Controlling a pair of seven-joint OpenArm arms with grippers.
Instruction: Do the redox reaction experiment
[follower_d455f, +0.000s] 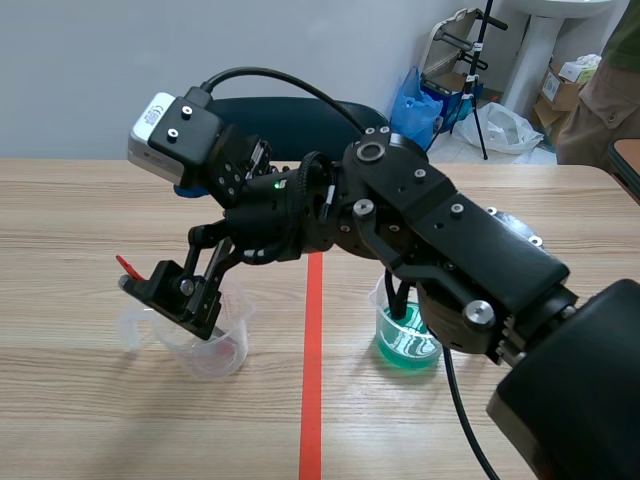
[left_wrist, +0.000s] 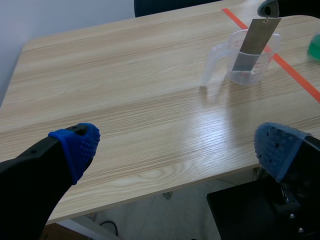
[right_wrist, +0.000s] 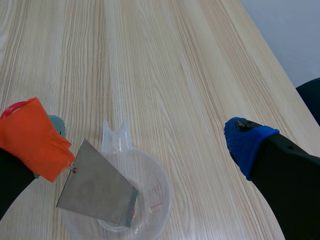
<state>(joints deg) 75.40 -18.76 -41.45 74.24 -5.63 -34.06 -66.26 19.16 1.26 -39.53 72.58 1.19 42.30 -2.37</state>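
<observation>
Metal plate (right_wrist: 97, 192), thin, grey and dull, is hung tilted from an orange tab (right_wrist: 32, 137) at 1 finger of the right gripper (right_wrist: 147, 135), its lower end dipped inside the clear measuring cup (right_wrist: 161, 210). The 2 fingers are spread wide. The left gripper (left_wrist: 177, 146) is likewise spread, nothing held.

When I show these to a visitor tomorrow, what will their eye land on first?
The black right arm spans the red tape line, its end effector over a clear measuring cup left of it. A grey metal sheet hangs from an orange-red tab at one finger, its lower end inside that cup. Right of the line, under the arm, stands a cup of vivid green liquid.
</observation>
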